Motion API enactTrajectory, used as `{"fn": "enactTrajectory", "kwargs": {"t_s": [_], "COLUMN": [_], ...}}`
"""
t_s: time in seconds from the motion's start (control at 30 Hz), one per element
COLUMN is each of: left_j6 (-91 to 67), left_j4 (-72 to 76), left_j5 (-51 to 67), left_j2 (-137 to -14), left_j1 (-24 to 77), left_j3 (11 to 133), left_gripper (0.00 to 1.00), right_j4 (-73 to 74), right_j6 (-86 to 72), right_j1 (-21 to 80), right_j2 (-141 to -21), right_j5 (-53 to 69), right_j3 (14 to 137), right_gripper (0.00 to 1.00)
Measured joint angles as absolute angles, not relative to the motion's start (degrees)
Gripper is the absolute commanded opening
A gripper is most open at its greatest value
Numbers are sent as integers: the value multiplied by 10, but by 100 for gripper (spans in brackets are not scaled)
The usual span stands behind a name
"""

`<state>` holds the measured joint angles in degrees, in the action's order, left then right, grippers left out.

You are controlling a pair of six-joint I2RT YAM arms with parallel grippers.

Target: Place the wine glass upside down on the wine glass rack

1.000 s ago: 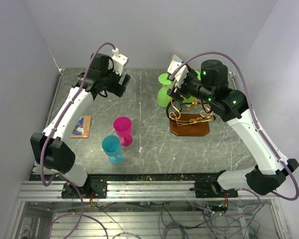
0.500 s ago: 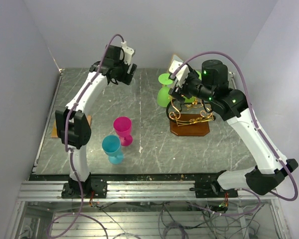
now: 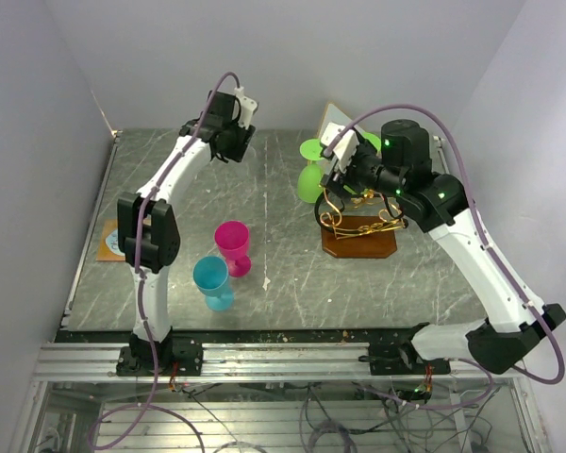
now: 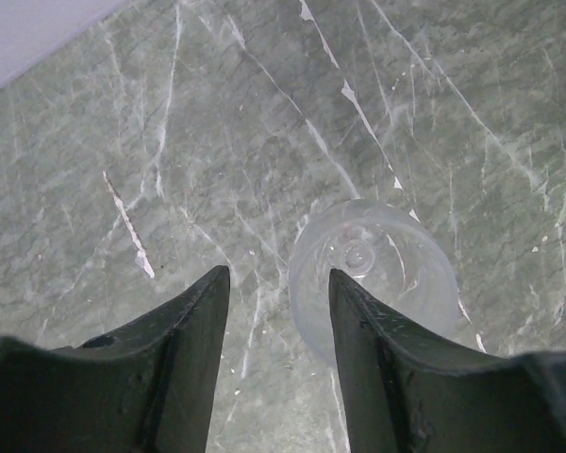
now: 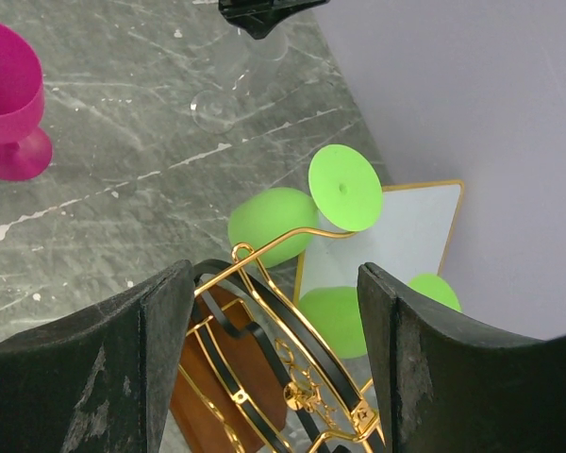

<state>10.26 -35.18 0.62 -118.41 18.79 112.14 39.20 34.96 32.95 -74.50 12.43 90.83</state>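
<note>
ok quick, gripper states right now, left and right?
left gripper: open, empty, above the clear glass.
right gripper: open, empty, over the rack.

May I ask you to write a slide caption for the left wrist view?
Open left gripper hovering above a clear wine glass on the marble table.

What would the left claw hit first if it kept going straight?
Probably the clear wine glass: its rim sits under one finger of the open left gripper. The gap itself faces partly the glass's edge, partly bare table; depth is unclear.
</note>
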Motion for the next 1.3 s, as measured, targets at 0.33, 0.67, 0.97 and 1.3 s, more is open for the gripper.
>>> {"fn": "enactTrajectory", "kwargs": {"t_s": [0.33,0.67,0.97,1.3], "left_j6": [106,126,147,82], "left_j4": [-362,-391,-358,-317], "left_j5": [7,9,16,86], "left_j2": [-1202,-1181,-936,-806], "left_j1": [188,188,188,188], "left_j3": [1148,1162,1081,1077], "left_gripper": [9,7,7,7], "right_j4": [389,370,335,298], "right_j6": [349,329,267,172], "right_j1": [320,274,213,150], "right_j2": [-733,-712,-712,-728], "right_j5": [129,153,180,290], "right_j3": [892,887,889,903], "right_gripper": [70,73,75,80]}}
